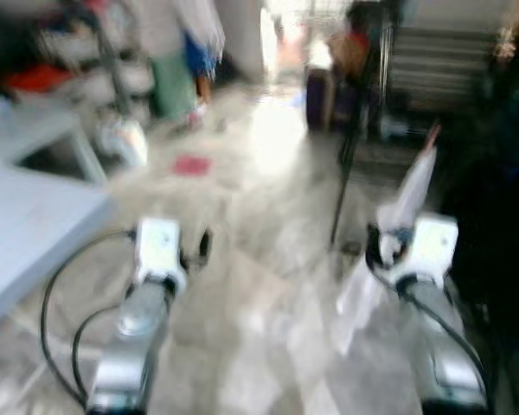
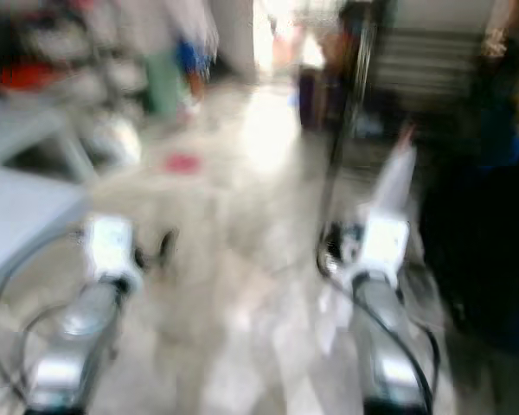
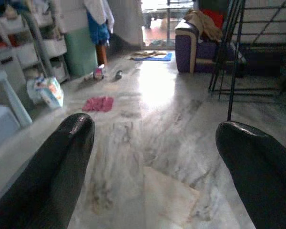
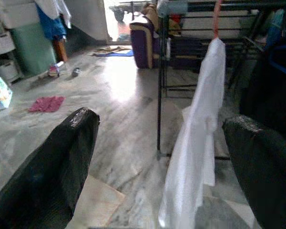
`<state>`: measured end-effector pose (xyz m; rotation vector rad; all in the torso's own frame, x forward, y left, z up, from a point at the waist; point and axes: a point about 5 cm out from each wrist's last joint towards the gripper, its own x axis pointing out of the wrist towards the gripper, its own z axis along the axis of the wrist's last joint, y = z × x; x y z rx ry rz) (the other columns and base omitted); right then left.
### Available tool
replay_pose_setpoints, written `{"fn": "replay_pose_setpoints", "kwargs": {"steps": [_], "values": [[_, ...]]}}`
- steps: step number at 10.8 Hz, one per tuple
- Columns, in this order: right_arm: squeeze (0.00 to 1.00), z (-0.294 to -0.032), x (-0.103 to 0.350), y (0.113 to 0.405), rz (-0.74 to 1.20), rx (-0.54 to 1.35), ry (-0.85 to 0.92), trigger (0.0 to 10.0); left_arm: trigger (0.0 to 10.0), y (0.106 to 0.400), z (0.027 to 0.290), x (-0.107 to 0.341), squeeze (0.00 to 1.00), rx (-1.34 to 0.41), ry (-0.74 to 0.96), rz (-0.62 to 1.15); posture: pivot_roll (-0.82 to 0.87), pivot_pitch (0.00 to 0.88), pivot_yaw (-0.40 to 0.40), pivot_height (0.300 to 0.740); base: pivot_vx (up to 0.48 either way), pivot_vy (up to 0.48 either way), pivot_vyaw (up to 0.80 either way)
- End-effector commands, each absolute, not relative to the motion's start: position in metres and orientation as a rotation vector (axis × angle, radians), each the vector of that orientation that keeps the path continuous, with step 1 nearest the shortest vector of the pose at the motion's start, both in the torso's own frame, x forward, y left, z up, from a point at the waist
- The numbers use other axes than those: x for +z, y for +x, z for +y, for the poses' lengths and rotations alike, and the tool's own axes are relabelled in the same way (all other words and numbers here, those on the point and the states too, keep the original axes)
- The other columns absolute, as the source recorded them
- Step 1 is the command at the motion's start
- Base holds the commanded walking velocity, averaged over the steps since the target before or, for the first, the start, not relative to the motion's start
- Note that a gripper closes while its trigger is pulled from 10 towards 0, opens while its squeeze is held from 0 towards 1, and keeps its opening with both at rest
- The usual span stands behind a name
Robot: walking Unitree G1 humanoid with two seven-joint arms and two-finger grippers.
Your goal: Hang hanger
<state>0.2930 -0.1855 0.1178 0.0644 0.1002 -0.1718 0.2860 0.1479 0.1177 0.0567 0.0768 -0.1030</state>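
left gripper (image 3: 152, 167): fingers spread wide, nothing between them, held out high over the marble floor (image 3: 162, 109)
right gripper (image 4: 162, 167): fingers also wide apart, empty, pointed toward the rack
hanger (image 4: 216, 19): pinkish hook already on the top bar of the black rack (image 4: 160, 86), far right; a white garment (image 4: 198, 138) hangs from it, straight down, hem near the floor
garment vs right gripper: it shows between the two fingers in the right wrist view, apart from both; contact not seen
head views: heavily blurred; both silver arms reach forward, garment just beyond the right arm
dark clothes (image 4: 271, 90): on the rack, right of the white garment
table (image 1: 26, 233): pale grey, near left
red cloth (image 3: 98, 103): flat on the floor, left of centre, mid-distance
sofa (image 3: 200, 45): purple, far side, by the bright doorway
shelves (image 3: 43, 47): far left, cluttered; a packet (image 3: 50, 91) leans at their foot
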Motion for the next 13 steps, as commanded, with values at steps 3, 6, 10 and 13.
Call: {"fn": "replay_pose_setpoints", "kwargs": {"steps": [3, 6, 10, 13], "values": [[0.0, -0.18, 0.122, 0.303, 0.074, -0.159, 0.074, 10.0, 10.0, 0.29, 0.153, 0.123, 0.0, -0.086, 0.069, 0.06, 0.14, 0.0, 0.001, 0.74, 0.0, 0.0, 0.0], [0.0, -0.184, 0.116, 0.298, 0.075, -0.184, 0.074, 10.0, 10.0, 0.292, 0.154, 0.122, 0.0, -0.103, 0.08, 0.065, 0.12, 0.0, 0.029, 0.74, 0.0, 0.0, 0.0], [0.0, -0.184, 0.118, 0.305, 0.071, -0.165, 0.055, 10.0, 10.0, 0.289, 0.156, 0.121, 0.0, -0.075, 0.062, 0.071, 0.15, 0.0, -0.01, 0.74, 0.0, 0.0, 0.0], [0.0, -0.182, 0.12, 0.31, 0.074, -0.117, 0.034, 10.0, 10.0, 0.279, 0.16, 0.115, 0.0, -0.014, 0.033, 0.077, 0.15, 0.006, -0.061, 0.74, 0.0, 0.0, 0.0]]}}
